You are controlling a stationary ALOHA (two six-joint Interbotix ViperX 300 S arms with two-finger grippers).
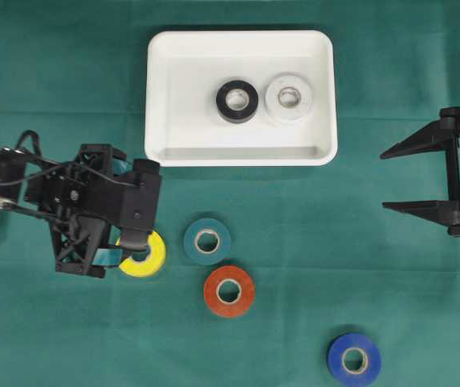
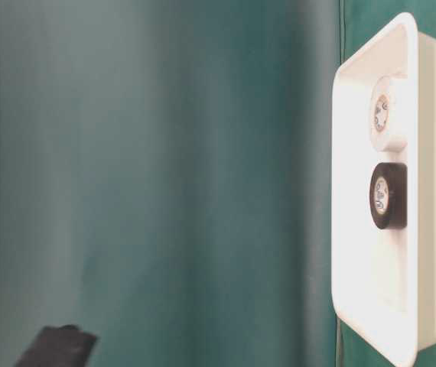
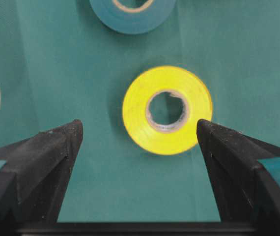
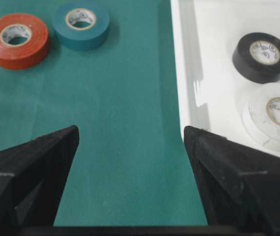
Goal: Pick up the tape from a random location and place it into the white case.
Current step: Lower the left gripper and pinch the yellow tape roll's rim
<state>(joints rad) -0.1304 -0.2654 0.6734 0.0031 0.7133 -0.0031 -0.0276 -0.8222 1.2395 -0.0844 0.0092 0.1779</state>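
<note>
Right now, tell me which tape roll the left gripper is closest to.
The yellow roll: it lies below the open left gripper, while the teal, red and blue rolls sit farther off.

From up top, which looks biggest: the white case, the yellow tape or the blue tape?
1. White case, easily the biggest.
2. Blue tape and yellow tape: they look alike, and the left gripper hides part of the yellow.

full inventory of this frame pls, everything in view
white case: 1, white, top centre of table
black tape: 1, black, inside case
white tape: 1, white, inside case, right of black
yellow tape: 1, yellow, on cloth under left tool
teal tape: 1, teal, centre
red tape: 1, red-orange, below teal
blue tape: 1, blue, bottom right
tablecloth: 1, green
left tool: open, above yellow tape
right tool: open, right edge, empty
</note>
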